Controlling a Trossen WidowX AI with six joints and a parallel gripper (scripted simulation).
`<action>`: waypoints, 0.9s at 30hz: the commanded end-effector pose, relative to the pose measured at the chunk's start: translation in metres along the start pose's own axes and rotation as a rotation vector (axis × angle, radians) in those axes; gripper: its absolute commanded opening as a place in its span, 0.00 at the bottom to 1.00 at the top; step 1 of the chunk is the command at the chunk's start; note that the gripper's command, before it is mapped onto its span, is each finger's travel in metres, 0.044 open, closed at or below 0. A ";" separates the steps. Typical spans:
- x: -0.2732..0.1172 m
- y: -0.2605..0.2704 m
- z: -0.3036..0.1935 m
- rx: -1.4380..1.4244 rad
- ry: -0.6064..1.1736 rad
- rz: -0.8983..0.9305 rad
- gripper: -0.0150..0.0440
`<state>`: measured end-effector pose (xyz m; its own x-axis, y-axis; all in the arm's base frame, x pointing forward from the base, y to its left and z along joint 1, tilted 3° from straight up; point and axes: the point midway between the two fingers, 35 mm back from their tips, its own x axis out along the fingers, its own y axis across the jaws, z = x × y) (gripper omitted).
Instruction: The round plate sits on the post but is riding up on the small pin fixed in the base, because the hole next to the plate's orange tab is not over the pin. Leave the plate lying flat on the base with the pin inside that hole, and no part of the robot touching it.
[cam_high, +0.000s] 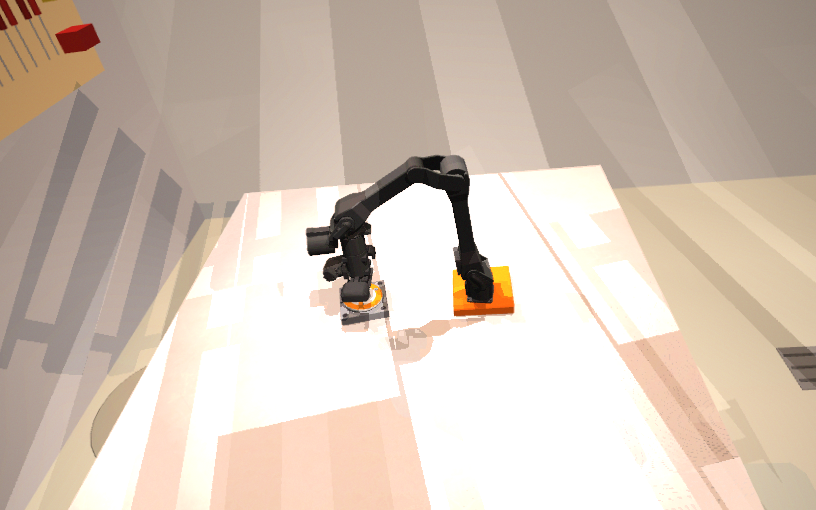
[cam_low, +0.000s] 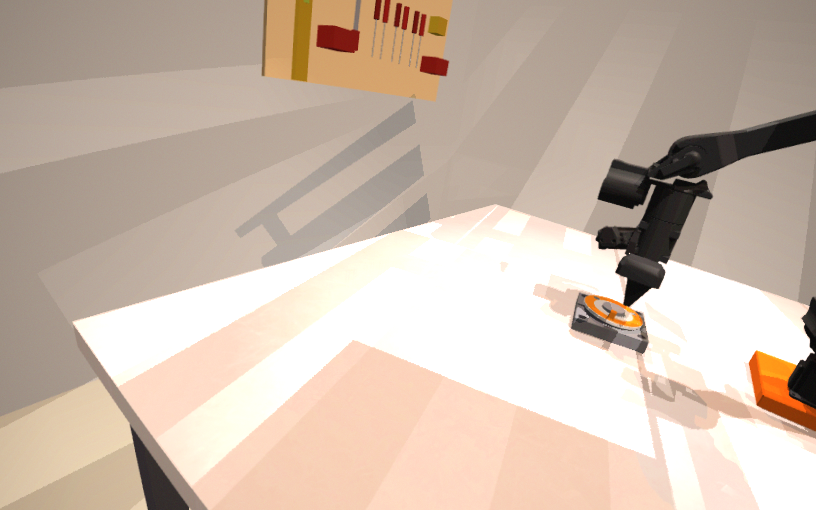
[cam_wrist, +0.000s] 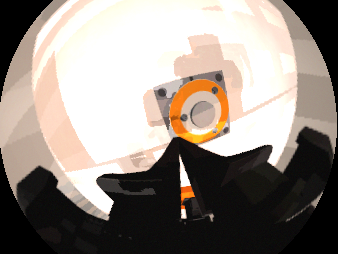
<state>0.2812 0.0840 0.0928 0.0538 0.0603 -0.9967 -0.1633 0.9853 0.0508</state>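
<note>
1. Well, the round plate (cam_high: 379, 294) (cam_low: 594, 304) (cam_wrist: 202, 85) is on top of the gray base (cam_high: 364, 317) (cam_low: 607, 334) (cam_wrist: 162, 102), around the post (cam_low: 613, 309) (cam_wrist: 203, 114), and looks slightly tilted to me. I can't pick out the pin, so I can't say how far the right hole sits from it.
2. The gripper (cam_high: 358, 294) (cam_low: 627, 303) (cam_wrist: 176, 140) has its fingers pressed together with nothing between them, the tips right by the plate's edge, over the base. Whether they touch, I can't tell. If they come down much further there, they could press the rim against the base and tip the plate more.
3. Turning looks like the job at hand. A sideways push on the orange tab (cam_low: 612, 316) should do it, but a shove toward the base's middle would just jam the plate against the post.
4. Push too fast and the hole could skate past the pin. Those other holes worry me too: the wrong one might drop over it and look right.
5. Too hard a push could slide the whole base along the table.
6. Afterward, a fingertip dragging across the rim while leaving could lift the plate again, so I'd want a straight rise above the base.
</note>
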 end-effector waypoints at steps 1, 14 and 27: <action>0.020 -0.001 -0.004 0.004 0.019 -0.008 0.25; 0.027 0.000 0.004 0.004 0.018 -0.007 0.25; 0.029 0.003 0.021 0.004 0.017 -0.007 0.25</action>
<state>0.2979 0.0920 0.0672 0.0380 0.0561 -0.9977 -0.1612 0.9857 0.0493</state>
